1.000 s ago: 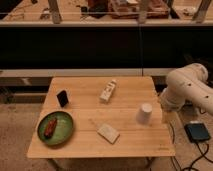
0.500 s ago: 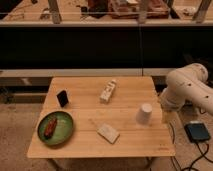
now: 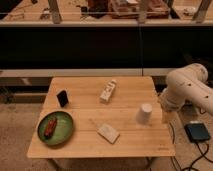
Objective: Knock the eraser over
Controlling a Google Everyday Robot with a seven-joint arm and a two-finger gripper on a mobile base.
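Note:
The eraser (image 3: pixel 62 98) is a small black slab standing upright near the left edge of the wooden table (image 3: pixel 125 140). My white arm (image 3: pixel 187 90) is folded at the table's right side. The gripper (image 3: pixel 165 111) is at the arm's lower end, by the table's right edge, next to the white cup (image 3: pixel 144 113). It is far from the eraser, almost the whole table width away.
A green plate (image 3: pixel 62 135) with a reddish food item (image 3: pixel 50 128) sits at the front left. A white-and-tan carton (image 3: pixel 107 92) lies at the middle back, and a pale flat block (image 3: pixel 108 133) at the front middle. A dark box (image 3: pixel 198 132) with cables lies on the floor at the right.

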